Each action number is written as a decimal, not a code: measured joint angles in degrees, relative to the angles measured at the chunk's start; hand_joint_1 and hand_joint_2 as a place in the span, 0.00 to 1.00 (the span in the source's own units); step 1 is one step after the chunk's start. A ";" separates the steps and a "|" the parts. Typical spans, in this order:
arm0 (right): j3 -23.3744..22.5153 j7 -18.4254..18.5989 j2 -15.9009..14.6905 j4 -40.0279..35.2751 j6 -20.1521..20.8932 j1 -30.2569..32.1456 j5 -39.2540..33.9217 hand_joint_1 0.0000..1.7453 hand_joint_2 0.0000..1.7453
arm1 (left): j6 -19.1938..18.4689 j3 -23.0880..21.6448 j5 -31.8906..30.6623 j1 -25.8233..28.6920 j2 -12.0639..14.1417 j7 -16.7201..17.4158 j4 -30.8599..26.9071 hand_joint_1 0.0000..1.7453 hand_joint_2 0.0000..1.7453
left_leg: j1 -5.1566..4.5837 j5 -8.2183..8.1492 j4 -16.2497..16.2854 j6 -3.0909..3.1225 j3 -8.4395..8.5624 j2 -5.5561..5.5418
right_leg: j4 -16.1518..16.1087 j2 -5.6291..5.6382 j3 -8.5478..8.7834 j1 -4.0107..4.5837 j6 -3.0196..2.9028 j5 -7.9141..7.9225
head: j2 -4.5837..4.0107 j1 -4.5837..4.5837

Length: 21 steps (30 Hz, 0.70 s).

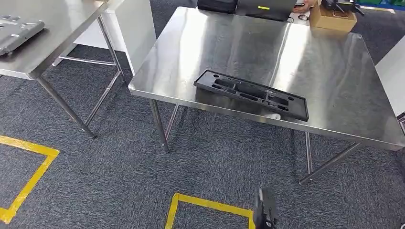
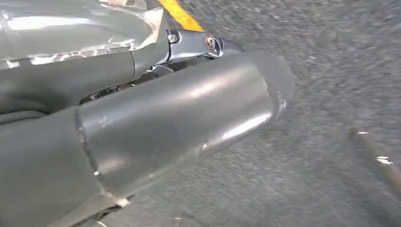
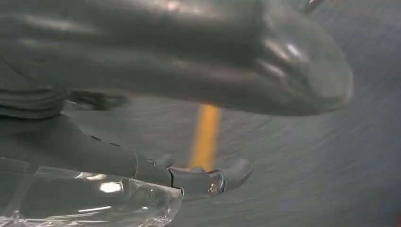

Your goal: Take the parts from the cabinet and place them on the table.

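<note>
**Black part rests on the steel table while both hands hang over the carpet**

Steel fills most of the head view: the table (image 1: 334,71) stands ahead of the robot, and a long black part (image 1: 250,94), flat and pierced with slots, lies on it near the front edge, set at a slant. It rests fully on the top and nothing touches it. A brown box (image 1: 333,18) and dark equipment sit at the far edge, well apart from the part. A second steel table (image 1: 57,28) stands off to the left with a grey item (image 1: 16,32) on it.

The left hand (image 2: 179,123) appears in its wrist view over grey carpet (image 1: 119,181) beside a yellow floor line (image 2: 182,16); its thumb lies extended, and nothing is visibly held. How far its fingers are spread cannot be told. The right hand (image 3: 198,71) likewise hangs over carpet and a yellow line, blurred; no part is seen in it, and its finger spread cannot be told either.

Judging from this, one part is delivered and the robot stands back from the table. The risks lie in the walking: blur in the wrist views suggests swinging arms, and a hand passing close could clip the table edge or nudge the part, which sits close enough to the front to be pushed off. Any further part laid down carelessly could also land on this one.
</note>
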 joint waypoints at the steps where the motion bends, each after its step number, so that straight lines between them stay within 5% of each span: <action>1: 0.00 0.00 0.00 0.00 0.00 0.00 0.00 0.00 0.00 | 0.00 0.00 0.00 0.00 0.00 0.00 0.00 0.00 0.00 | 0.00 0.00 0.00 0.00 0.00 0.00 | 0.00 0.00 0.00 0.00 0.00 0.00 | 0.00 0.00; 3: -0.53 0.00 0.02 0.65 0.04 -0.03 -0.08 0.00 0.00 | 0.00 0.00 -0.06 0.01 0.00 0.02 0.00 0.00 0.00 | 0.00 0.12 0.01 -0.06 -0.17 0.03 | -0.69 0.00 0.56 0.00 0.14 0.41 | 0.00 -0.02; 4: -2.23 0.00 0.24 2.86 0.15 -0.23 -0.30 0.00 0.00 | 0.00 0.00 -0.26 0.00 -0.02 0.02 0.00 0.00 0.00 | 0.02 0.76 0.03 -0.34 -0.92 0.17 | -6.02 -0.01 4.39 -0.02 0.74 2.56 | 0.00 0.00; 5: -4.62 0.04 0.68 5.97 -0.11 -1.22 -0.37 0.00 0.00 | 0.00 0.00 -0.33 -0.18 -0.02 0.04 0.00 0.00 0.00 | -0.34 1.78 0.21 -1.14 -1.81 0.52 | -18.00 0.09 12.74 0.26 0.21 2.49 | 0.00 0.00; 6: -6.02 2.05 1.48 9.77 -2.93 -1.76 2.84 0.00 0.00 | 0.39 0.00 -1.07 -0.21 0.02 0.67 0.00 0.00 0.00 | -0.31 3.66 -0.35 -2.31 -1.91 0.66 | -18.50 0.23 11.11 0.86 -1.39 3.25 | 0.00 -0.33; 7: -6.02 3.24 2.10 10.70 -2.95 -1.96 3.75 0.00 0.00 | 0.37 0.00 -1.31 -0.07 0.04 0.74 0.00 0.00 0.00 | 0.15 2.66 0.15 -2.69 -2.42 0.52 | -18.59 0.09 11.05 -0.50 -2.36 3.85 | 0.00 -0.33; 10: -4.45 6.88 3.67 12.54 -4.37 -1.98 10.79 0.00 0.00 | -0.35 -0.02 -1.84 0.11 0.17 0.81 0.02 0.00 0.00 | 0.25 -7.20 9.77 -3.31 -5.01 0.24 | -18.31 -0.19 9.77 0.30 -4.24 5.26 | 0.00 -0.57; 11: -3.40 7.43 3.94 13.00 -4.42 -1.98 11.76 0.00 0.00 | -0.59 -0.04 -2.14 0.10 0.17 0.81 0.02 0.00 0.00 | 0.29 -9.37 14.29 -3.54 -6.10 0.21 | -18.11 -0.36 9.12 0.48 -4.32 5.79 | 0.00 -0.57; 13: -2.79 8.44 4.11 13.59 -3.69 -2.07 9.28 0.00 0.00 | -0.83 -0.04 -2.34 0.20 0.24 0.85 0.02 0.00 0.00 | 0.39 -8.81 17.62 -3.83 -5.52 0.22 | -17.62 -0.44 7.63 0.62 -4.26 6.52 | 0.00 -0.59; 14: -3.01 8.13 4.11 13.76 -3.72 -2.06 7.89 0.00 0.00 | -0.98 -0.02 -2.54 0.22 0.31 0.85 0.02 0.00 0.00 | 0.56 -6.86 15.43 -3.83 -3.35 0.23 | -17.18 -0.47 6.84 0.62 -3.95 6.71 | 0.00 -0.59; 16: -3.03 8.00 3.98 14.07 -4.97 -2.11 8.55 0.00 0.00 | -1.38 -0.02 -2.88 0.22 0.42 0.85 0.02 0.00 0.00 | 0.97 -4.04 6.06 -3.77 3.63 0.26 | -16.19 -0.45 5.78 0.52 -3.66 6.89 | 0.00 -0.59; 17: -3.01 7.87 3.87 14.13 -5.44 -2.18 8.55 0.00 0.00 | -1.46 -0.04 -3.10 0.09 0.42 0.85 0.02 0.00 0.00 | 0.90 -5.93 2.52 -3.74 5.86 0.03 | -15.84 -0.47 5.19 0.61 -3.39 7.05 | 0.00 -0.61; 21: -3.03 7.43 3.78 14.66 -5.88 -2.12 8.35 0.00 0.00 | -1.53 -0.07 -3.50 0.26 0.42 0.83 0.02 0.00 0.00 | 0.08 -5.16 1.14 -2.47 5.51 -0.15 | -15.65 -0.44 4.46 0.69 -1.33 8.45 | 0.00 -0.55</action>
